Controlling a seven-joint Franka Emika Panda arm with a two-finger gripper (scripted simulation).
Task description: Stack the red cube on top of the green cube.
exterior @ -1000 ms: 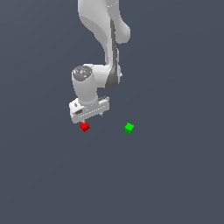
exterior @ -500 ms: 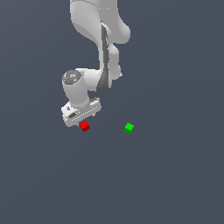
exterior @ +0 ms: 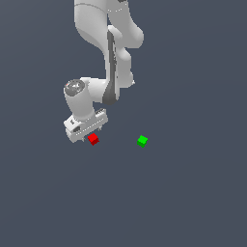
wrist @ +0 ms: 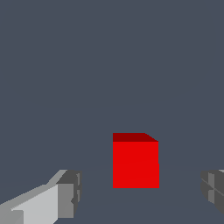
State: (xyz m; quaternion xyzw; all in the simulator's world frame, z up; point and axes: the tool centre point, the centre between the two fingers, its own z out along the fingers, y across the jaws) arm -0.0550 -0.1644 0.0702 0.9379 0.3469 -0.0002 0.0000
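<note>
Two tiny cubes rest well apart on a plain dark grey-blue desk [exterior: 193, 202]. Both views show the white end effector [wrist: 142, 192] spread wide, its grey fingertips [wrist: 70, 192] flanking the bright red cube [wrist: 135, 164] untouched. Toward the exterior view's right sits the bright green cube [exterior: 142, 141], unobstructed.

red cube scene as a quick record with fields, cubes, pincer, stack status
red cube: on the floor, between the open fingers, not gripped
green cube: on the floor, apart, toward the exterior view's right of the red cube
pincer: open, low around the red cube, fingers clear of both its sides
stack: not yet done, green cube bare on top
</note>
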